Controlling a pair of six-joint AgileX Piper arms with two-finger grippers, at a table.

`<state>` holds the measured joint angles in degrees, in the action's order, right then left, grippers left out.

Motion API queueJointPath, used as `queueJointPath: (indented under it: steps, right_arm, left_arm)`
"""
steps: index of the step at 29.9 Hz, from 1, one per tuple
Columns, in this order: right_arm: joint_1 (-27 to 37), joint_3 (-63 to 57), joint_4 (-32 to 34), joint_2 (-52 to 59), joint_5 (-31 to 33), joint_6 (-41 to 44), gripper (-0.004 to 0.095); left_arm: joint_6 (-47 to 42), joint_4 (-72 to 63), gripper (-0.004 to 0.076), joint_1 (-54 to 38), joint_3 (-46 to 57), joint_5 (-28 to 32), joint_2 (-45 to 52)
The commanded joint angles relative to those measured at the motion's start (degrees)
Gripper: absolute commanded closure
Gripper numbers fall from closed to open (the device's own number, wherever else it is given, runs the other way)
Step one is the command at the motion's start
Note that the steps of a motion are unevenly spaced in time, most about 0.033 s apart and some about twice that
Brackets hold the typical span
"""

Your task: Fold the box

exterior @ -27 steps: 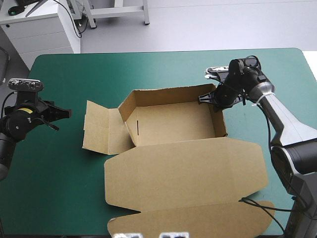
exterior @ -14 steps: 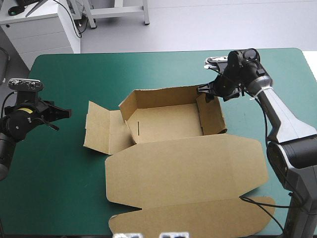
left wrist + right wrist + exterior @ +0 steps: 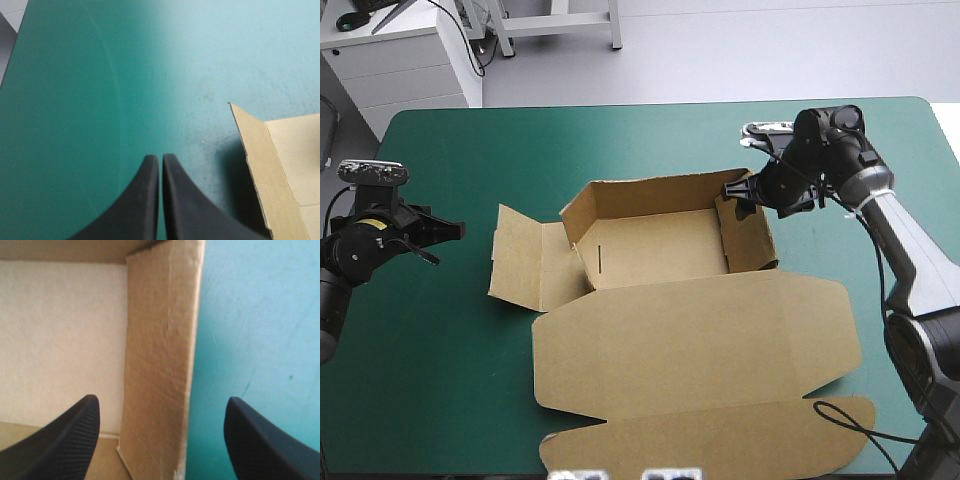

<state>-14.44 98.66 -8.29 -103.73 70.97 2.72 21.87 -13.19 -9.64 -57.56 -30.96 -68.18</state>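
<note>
This is looking like a robotics lab; a left robot arm point(image 3: 360, 245) and a right robot arm point(image 3: 905, 240) are reaching over a table point(image 3: 470, 150) wearing a teal-green cover, the brown box point(image 3: 660, 245) lying between them; beyond the far edge, bare pale grey floor point(image 3: 770, 50) is spreading; a white cabinet point(image 3: 405, 65) is standing there, black cables point(image 3: 478, 55) trailing beside it, white frame legs point(image 3: 616, 25) nearby.

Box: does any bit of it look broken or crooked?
Nothing looks torn. The box is lopsided: its right wall stands up, with the open right hand astride it, while the left flap lies splayed on the teal-green cover.
</note>
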Motion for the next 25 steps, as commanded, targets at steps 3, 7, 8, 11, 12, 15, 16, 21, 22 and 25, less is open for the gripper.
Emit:
queueJointPath:
  steps: [3, 7, 8, 11, 12, 15, 16, 21, 22, 25]
  right_arm:
    - [0.0, -6.4, -0.7, 4.6, 0.5, -3.1, 0.0258]
    - [0.0, -9.2, -1.2, 3.6, -0.4, -3.1, 0.0259]
    - [0.0, -9.3, -1.2, 3.2, -0.5, -3.1, 0.0259]
    - [0.0, -9.3, -2.1, 2.3, -1.5, -3.1, 0.0260]
    - [0.0, -9.3, -2.3, 2.2, -1.8, -3.1, 0.0260]
    - [0.0, -9.3, -3.0, 2.2, -2.8, -3.1, 0.0260]
    - [0.0, -9.3, -3.0, 2.2, -2.7, -2.7, 0.0260]
    - [0.0, -9.3, -2.7, 2.2, 0.6, -4.1, 0.0378]
    - [0.0, -9.3, -2.6, 2.2, 0.6, -4.5, 0.0435]
    - [0.0, -9.3, -2.7, 2.1, 0.6, -5.7, 0.0620]
  left_arm:
    - [0.0, -1.3, 0.0709, -0.1, -1.8, 2.4, 1.2]
    - [0.0, -1.4, 0.0709, -0.1, -1.7, 1.4, 1.1]
    - [0.0, -1.4, 0.0709, -0.1, -1.7, 1.3, 1.0]
    - [0.0, -1.4, 0.0709, -0.1, -1.7, 1.3, 0.6]
    - [0.0, -1.6, 0.0709, -0.1, -1.7, 1.3, 0.4]
    - [0.0, -2.0, 0.0709, -0.1, -1.6, 0.9, -0.4]
    - [0.0, -2.0, 0.0709, -0.1, -1.4, 0.9, -0.5]
    - [0.0, -3.4, 0.0709, -0.1, -1.2, 1.1, -1.0]
    - [0.0, -3.5, 0.0709, -0.1, -1.2, 1.1, -1.1]
    - [-0.2, -3.5, 0.0716, -0.1, -1.2, 1.1, -1.1]
